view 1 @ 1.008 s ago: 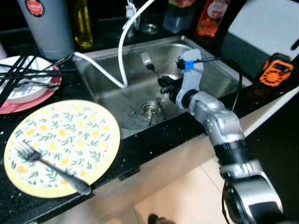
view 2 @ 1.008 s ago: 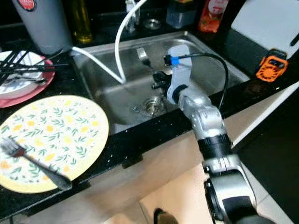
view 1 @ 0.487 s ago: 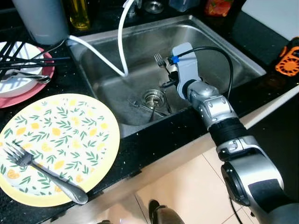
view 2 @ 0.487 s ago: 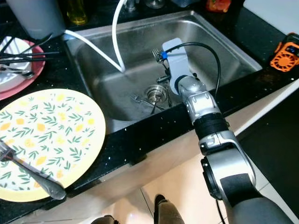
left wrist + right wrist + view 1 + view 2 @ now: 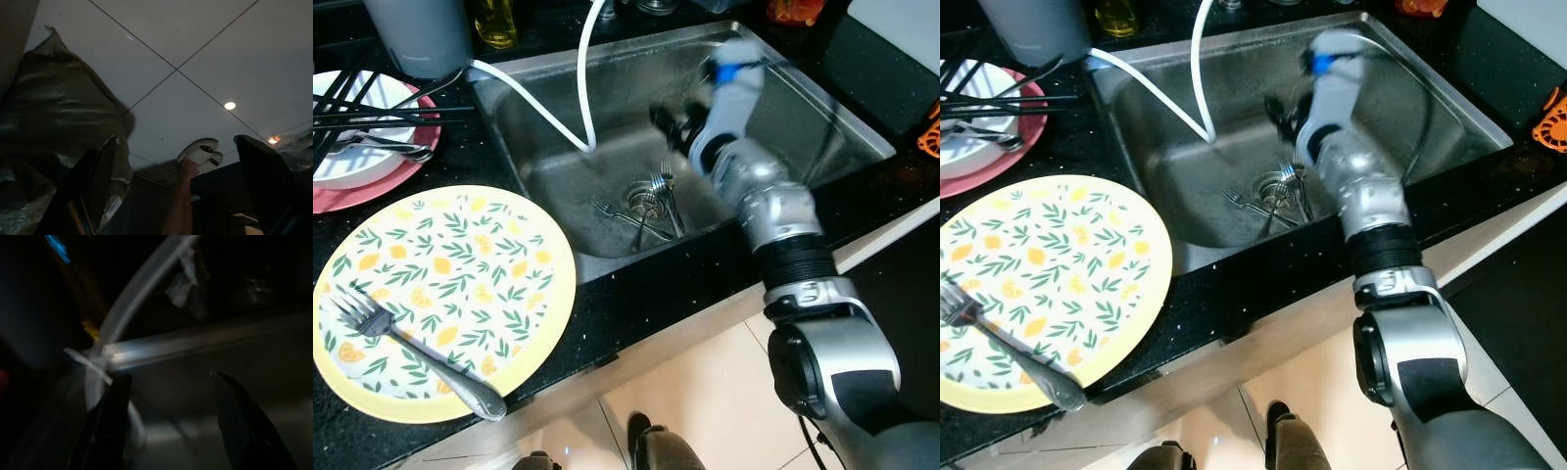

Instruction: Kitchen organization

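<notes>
Four forks in sink: lie on sink point(image 5: 822, 117) floor at drain point(image 5: 641, 196); one point(image 5: 668, 201) w/ tines by drain, others point(image 5: 617, 213) just beside, handles crossing.
R hand point(image 5: 168, 421): over sink, above forks, blurred; fingers spread wide apart, nothing between them.
L hand point(image 5: 176, 191): hangs idle, low over tiled floor; fingers apart, empty.
Hose point(image 5: 582, 88): white, curves down into sink, end near back-left of basin.
Yellow plate point(image 5: 450, 294): on black counter point(image 5: 636, 294) left of sink; fifth fork point(image 5: 411, 352) lies on it.
Pink plate point(image 5: 372, 166): further back-left, w/ white bowl and black chopsticks point(image 5: 382, 113) across.
Grey container point(image 5: 416, 34): behind pink plate.
</notes>
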Motion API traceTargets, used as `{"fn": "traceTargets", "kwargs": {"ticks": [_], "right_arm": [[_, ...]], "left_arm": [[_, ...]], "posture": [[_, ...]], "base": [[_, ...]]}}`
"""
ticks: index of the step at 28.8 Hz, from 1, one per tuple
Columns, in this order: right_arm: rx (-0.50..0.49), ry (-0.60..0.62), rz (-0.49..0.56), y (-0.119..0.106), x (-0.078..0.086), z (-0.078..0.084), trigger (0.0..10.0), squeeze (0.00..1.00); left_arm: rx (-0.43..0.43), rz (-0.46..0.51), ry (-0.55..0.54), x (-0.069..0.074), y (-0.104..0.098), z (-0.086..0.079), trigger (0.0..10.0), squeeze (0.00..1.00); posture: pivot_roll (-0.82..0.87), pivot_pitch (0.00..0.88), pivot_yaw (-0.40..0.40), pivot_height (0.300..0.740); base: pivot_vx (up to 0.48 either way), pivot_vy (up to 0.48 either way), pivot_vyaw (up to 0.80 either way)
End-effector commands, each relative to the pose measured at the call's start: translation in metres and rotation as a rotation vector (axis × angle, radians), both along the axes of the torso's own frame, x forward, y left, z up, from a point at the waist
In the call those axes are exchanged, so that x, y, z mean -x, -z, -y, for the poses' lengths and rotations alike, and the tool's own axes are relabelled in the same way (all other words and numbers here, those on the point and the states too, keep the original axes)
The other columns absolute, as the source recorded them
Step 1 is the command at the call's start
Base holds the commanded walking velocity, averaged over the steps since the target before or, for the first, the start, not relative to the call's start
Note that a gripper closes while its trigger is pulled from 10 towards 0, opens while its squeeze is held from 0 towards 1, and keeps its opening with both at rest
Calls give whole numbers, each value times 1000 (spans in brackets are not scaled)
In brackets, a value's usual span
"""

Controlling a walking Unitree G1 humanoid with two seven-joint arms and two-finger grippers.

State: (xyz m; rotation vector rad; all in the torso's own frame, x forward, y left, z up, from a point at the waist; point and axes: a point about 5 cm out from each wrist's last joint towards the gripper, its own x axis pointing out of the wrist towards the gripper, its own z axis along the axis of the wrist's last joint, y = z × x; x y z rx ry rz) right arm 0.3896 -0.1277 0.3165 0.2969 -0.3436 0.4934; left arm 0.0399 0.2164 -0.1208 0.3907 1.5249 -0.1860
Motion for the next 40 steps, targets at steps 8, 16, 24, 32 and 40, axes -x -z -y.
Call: {"fn": "traceTargets", "kwargs": {"ticks": [8, 16, 24, 32, 40], "right_arm": [[-166, -431, 259, 3, 64, -8, 10000, 0], [-93, -612, 287, 14, 87, -34, 10000, 0], [28, -767, 254, 33, 106, -57, 10000, 0], [180, -921, 227, 51, 124, -78, 10000, 0], [213, -923, 205, 57, 124, -78, 10000, 0]], "left_arm": [[56, 34, 40, -32, -2, 12, 10000, 0], [52, 51, 40, -42, -5, 11, 10000, 0], [43, 50, 36, -44, -6, 4, 10000, 0], [35, 52, 33, -43, -7, 0, 10000, 0], [36, 54, 35, -43, -7, 0, 10000, 0]], "posture": [[73, 144, -70, 740], [74, 124, -60, 740], [86, 115, -60, 740], [91, 110, -60, 740], [91, 106, -56, 740]], "base": [[0, 0, 194], [0, 0, 780], [0, 0, 783], [0, 0, 789], [0, 0, 794]]}}
